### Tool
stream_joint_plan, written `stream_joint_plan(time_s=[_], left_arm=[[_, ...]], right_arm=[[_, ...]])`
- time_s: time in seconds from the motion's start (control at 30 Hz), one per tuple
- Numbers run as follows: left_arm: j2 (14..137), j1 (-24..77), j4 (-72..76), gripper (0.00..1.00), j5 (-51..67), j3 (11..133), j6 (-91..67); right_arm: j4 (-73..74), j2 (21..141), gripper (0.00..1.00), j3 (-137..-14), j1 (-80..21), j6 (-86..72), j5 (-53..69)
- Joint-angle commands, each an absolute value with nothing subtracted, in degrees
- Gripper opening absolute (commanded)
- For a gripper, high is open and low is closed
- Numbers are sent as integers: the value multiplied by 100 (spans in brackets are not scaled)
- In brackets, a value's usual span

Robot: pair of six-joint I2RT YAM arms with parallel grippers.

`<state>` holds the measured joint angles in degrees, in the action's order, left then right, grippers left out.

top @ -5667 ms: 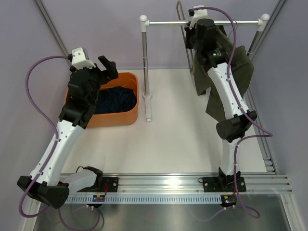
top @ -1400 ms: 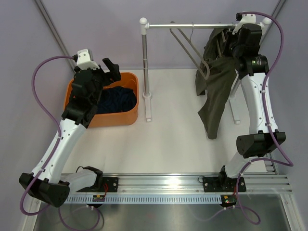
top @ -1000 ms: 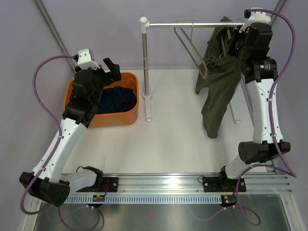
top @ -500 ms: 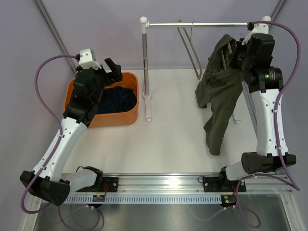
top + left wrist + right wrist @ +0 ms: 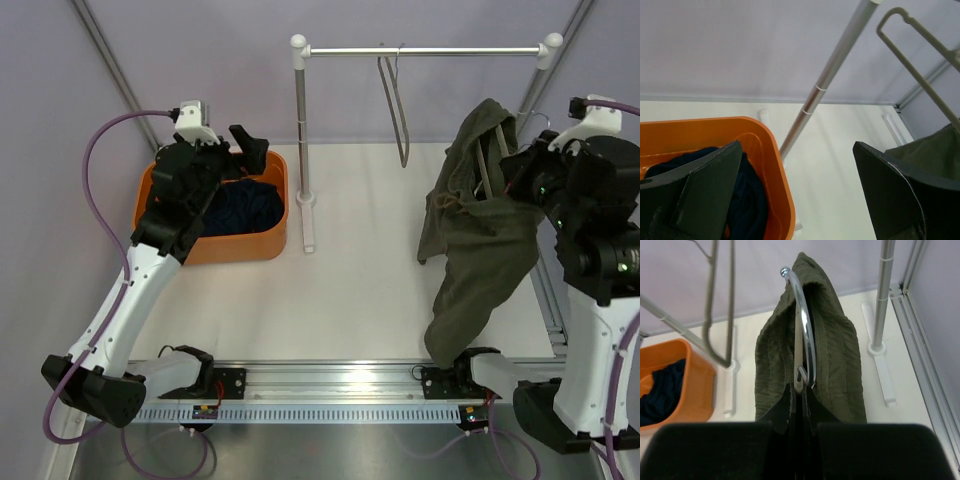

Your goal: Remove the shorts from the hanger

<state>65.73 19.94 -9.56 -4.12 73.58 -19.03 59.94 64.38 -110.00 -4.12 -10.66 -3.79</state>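
The olive green shorts (image 5: 480,240) hang draped over a hanger (image 5: 492,150) that my right gripper (image 5: 522,172) holds off the rail, at the right of the table. In the right wrist view the gripper (image 5: 801,399) is shut on the base of the hanger's metal hook (image 5: 805,315), with olive fabric (image 5: 835,360) on both sides. The navy shorts (image 5: 235,210) lie in the orange bin (image 5: 277,215). My left gripper (image 5: 246,146) is open and empty above the bin's right rim; in the left wrist view (image 5: 800,200) its jaws stand wide apart.
A clothes rail (image 5: 420,50) stands on two posts at the back, with its left post (image 5: 300,140) beside the bin. One empty hanger (image 5: 392,110) hangs on the rail. A metal track (image 5: 350,380) runs along the near edge. Purple walls close in the sides.
My right arm has lifted the hanger with the olive shorts off the rail and carried it toward the front right. My left gripper has shifted slightly right.
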Motion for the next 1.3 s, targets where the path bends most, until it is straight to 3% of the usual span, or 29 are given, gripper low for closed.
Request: stream_joint_plan(time_s=[0.0,0.57,0.7,0.83,1.13,1.27], left_arm=[[6390,2004,-580,99,439,7585,-1898],[5520,1995,-932,99,1466,7620,-2074],[5432,1995,-967,99,1827,7708,-1943],[5388,1995,-818,99,2398,7752,-1855],[5783,1995,-99,99,4988,7919,-2240],[6011,1995,-140,99,5510,8173,-2129]], right_arm=[[6037,6065,0,-11617,-404,-1283,227],[6987,5405,0,-13201,-413,-1608,3627],[6532,5300,0,-12624,-413,-1863,4621],[6250,5195,0,-11796,-413,-1837,4807],[5468,5379,0,-11031,-413,-1995,5396],[4915,5379,0,-10443,-413,-2197,5730]])
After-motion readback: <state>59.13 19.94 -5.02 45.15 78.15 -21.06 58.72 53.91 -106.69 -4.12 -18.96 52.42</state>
